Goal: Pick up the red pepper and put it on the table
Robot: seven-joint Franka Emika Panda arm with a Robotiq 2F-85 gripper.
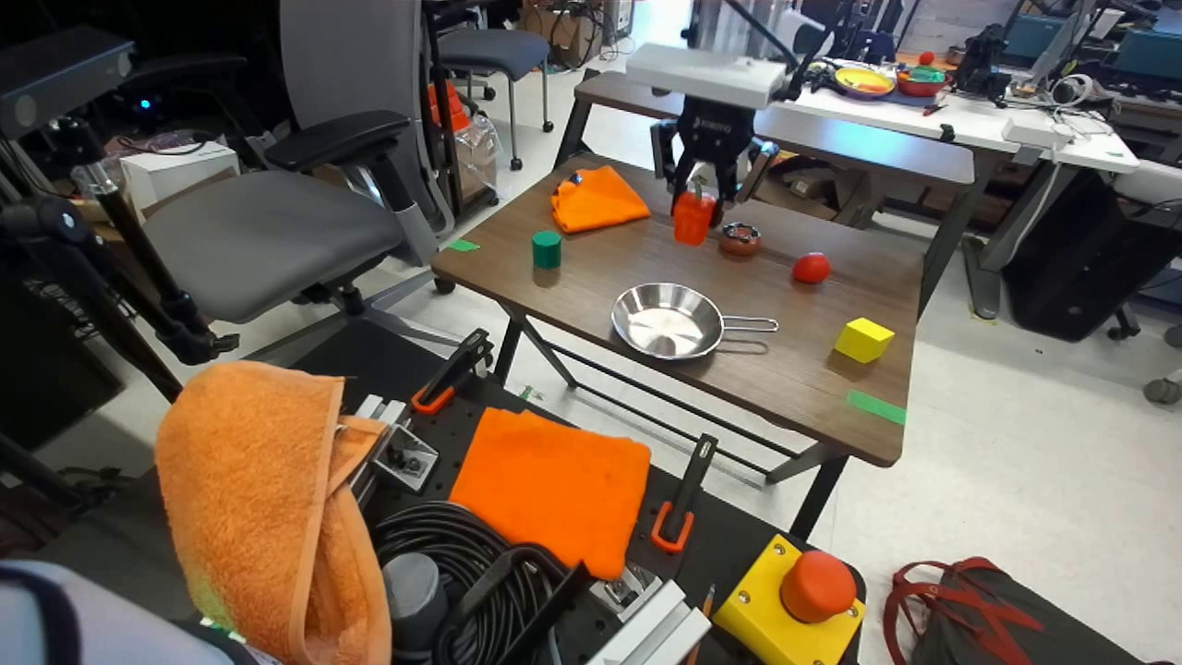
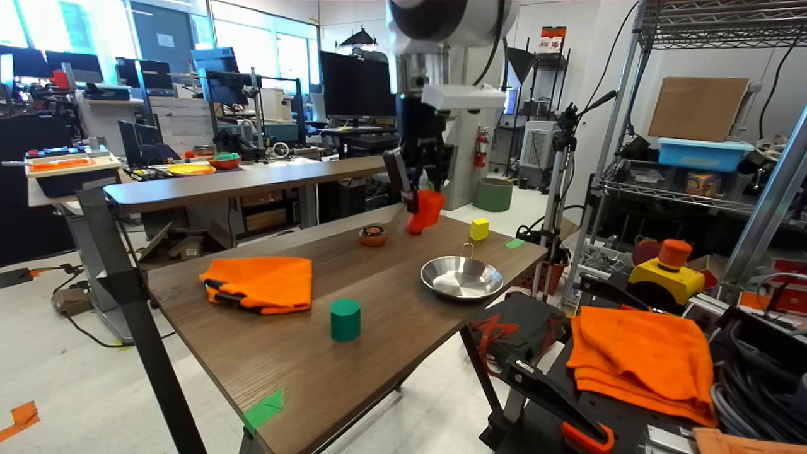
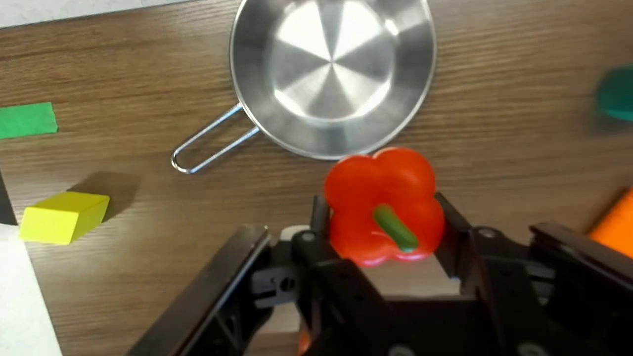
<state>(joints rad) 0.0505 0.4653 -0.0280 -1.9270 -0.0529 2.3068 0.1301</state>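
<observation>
Claw (image 3: 385, 225) gripped red bell pepper (image 3: 376, 188) aloft over counter (image 1: 803, 388). Steel frying pan (image 3: 332, 64) sat close to counter's edge, handle (image 3: 224, 150) toward yellow block (image 1: 863, 340); tomato-like red piece (image 1: 811, 268) lay near that block. Green block (image 2: 345, 320) stood near crumpled orange cloth (image 2: 265, 280).

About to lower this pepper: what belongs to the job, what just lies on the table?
Job: gripper, red pepper it holds, wooden table.
Lying about: metal pan, yellow block, green block, orange cloth, round red object, round brownish object, green tape.
</observation>
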